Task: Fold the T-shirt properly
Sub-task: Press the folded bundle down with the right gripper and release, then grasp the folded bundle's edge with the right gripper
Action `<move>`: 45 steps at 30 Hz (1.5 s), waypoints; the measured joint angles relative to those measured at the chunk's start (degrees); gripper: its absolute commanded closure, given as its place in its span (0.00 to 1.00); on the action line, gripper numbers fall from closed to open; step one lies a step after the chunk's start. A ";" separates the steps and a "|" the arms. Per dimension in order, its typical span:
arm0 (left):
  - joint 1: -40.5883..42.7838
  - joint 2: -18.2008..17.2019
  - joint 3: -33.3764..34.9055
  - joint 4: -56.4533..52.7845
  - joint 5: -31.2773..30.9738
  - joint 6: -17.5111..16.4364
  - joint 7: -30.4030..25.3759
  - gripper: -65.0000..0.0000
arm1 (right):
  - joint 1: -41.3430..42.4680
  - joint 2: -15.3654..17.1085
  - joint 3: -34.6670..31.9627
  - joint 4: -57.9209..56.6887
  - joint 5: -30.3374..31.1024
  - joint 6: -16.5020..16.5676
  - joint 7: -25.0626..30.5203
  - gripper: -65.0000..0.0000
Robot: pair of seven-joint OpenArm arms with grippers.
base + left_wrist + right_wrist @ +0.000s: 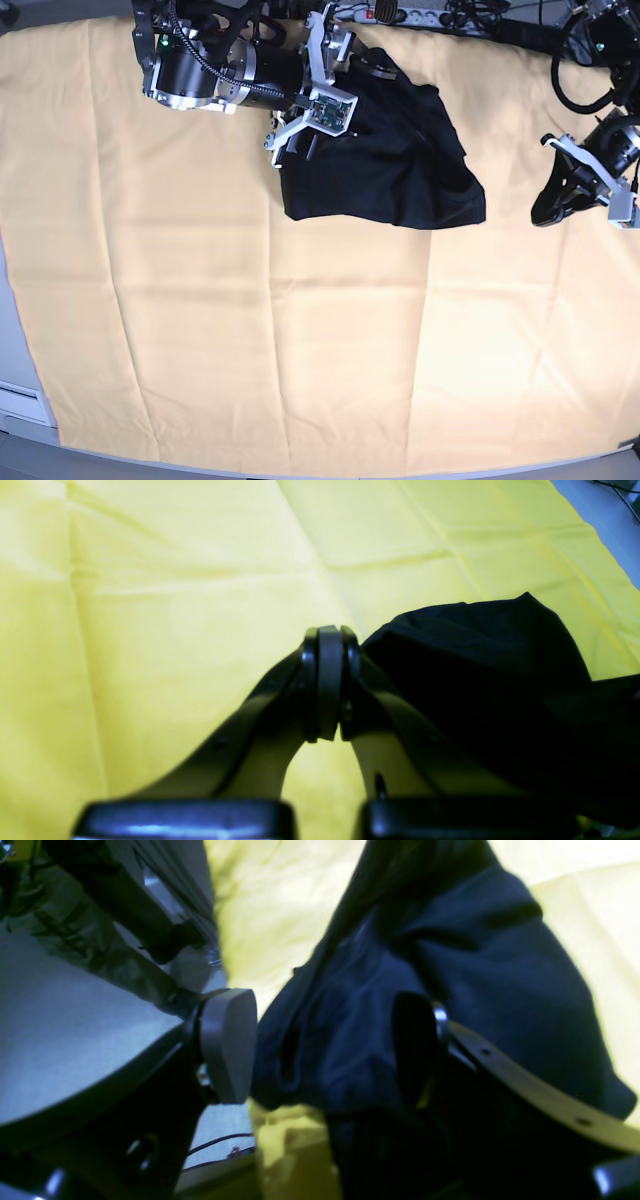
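The black T-shirt (pixel 395 175) lies crumpled in a heap at the back middle of the pale yellow cloth (pixel 250 330). My right gripper (pixel 296 148) is at the shirt's back edge. In the right wrist view the right gripper (pixel 320 1050) is open, and a bunched fold of the T-shirt (pixel 340 1040) sits between its fingers (pixel 227 1045) without being pinched. My left gripper (pixel 552 205) hovers over the cloth to the right of the shirt, apart from it. The left gripper (pixel 327 680) is shut with nothing in it, and the T-shirt (pixel 480 680) shows beside it.
A power strip (pixel 400 12) and cables run along the back edge behind the shirt. The grey table surface (pixel 60 1040) shows beyond the cloth's edge by the right arm, and a grey strip (pixel 10 350) borders the cloth on the left.
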 measured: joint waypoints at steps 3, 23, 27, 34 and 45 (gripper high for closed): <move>-0.02 0.00 0.00 0.00 0.00 0.00 0.02 1.00 | -1.42 -0.04 0.02 0.00 0.00 0.00 0.02 0.32; -0.02 0.00 0.00 0.00 -1.14 0.00 0.00 1.00 | -3.41 -0.02 0.02 -9.35 -9.22 -0.02 8.90 0.69; -0.02 0.00 0.00 0.00 -1.09 0.00 0.02 1.00 | -3.39 -0.22 0.02 -9.40 -8.85 -0.02 9.09 0.96; -0.02 0.00 0.00 0.00 -1.09 0.00 0.02 1.00 | -3.41 -4.94 0.02 -9.40 1.25 -0.02 9.16 1.00; 1.25 -2.86 0.00 0.02 -2.19 -0.02 0.04 1.00 | -3.41 -8.13 -2.95 -8.09 8.68 -0.02 -6.14 0.56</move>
